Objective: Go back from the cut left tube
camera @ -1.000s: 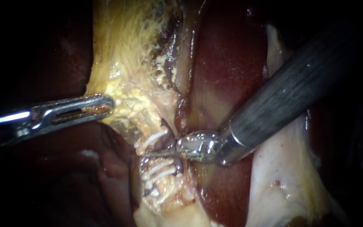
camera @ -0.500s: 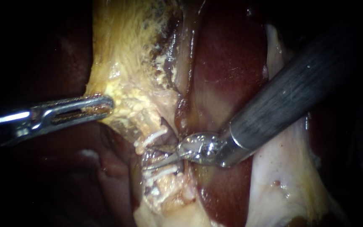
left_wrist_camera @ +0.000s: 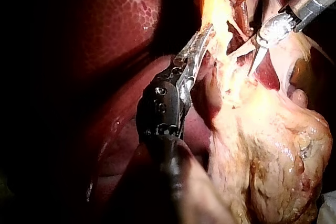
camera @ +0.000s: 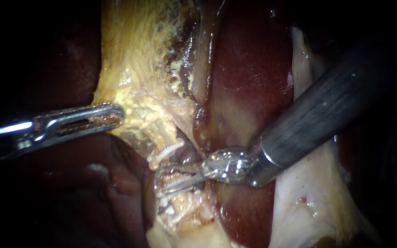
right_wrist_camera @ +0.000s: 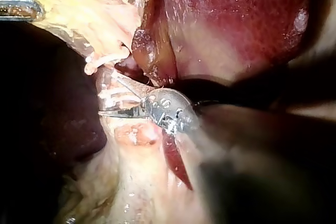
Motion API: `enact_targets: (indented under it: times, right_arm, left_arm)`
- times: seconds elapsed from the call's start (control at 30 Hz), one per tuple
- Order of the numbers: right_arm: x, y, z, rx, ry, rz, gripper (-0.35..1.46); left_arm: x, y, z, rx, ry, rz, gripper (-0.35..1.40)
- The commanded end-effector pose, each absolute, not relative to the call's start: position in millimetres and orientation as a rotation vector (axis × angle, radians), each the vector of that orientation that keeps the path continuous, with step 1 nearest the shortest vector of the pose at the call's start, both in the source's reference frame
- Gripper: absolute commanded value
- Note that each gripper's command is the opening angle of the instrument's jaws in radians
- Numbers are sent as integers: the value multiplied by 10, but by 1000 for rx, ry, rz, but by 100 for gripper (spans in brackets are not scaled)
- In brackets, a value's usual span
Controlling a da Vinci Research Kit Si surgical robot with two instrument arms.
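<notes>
Endoscope view: the right instrument [camera: 161, 179] has been drawn slightly rightward since a second ago, and its two blades, then together, are now parted and empty beside the cut left tube [camera: 174, 146]. The retreat is judged begun, not finished. The left instrument [camera: 111, 115] is clamped on pale yellow tissue [camera: 134, 69]. Two instruments are counted. One white clip [camera: 165, 154] is plain, and those under the blades cannot be counted

Left wrist view: the same clamp is shown

Right wrist view: parted blades lie over the clipped stump
</notes>
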State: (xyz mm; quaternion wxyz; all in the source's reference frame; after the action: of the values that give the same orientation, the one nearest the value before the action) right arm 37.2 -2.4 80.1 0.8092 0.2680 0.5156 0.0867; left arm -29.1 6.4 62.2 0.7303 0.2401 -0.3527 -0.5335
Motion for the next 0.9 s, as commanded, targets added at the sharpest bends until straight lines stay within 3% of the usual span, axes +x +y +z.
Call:
enact_targets:
  times: [0.03,0.4,0.53,0.9]
  right_arm:
    - [365,-21,798,547,1109,167,143]
    - [286,29,757,405,1112,130,143]
    - [269,46,743,358,1093,153,143]
    - [264,51,739,303,1065,174,143]
  left_arm:
    - [-291,64,624,529,-776,-1175,-35]
    - [-289,65,629,526,-777,-1174,-35]
    - [-292,62,635,522,-778,-1174,-35]
    - [-310,50,690,534,-770,-1174,-35]
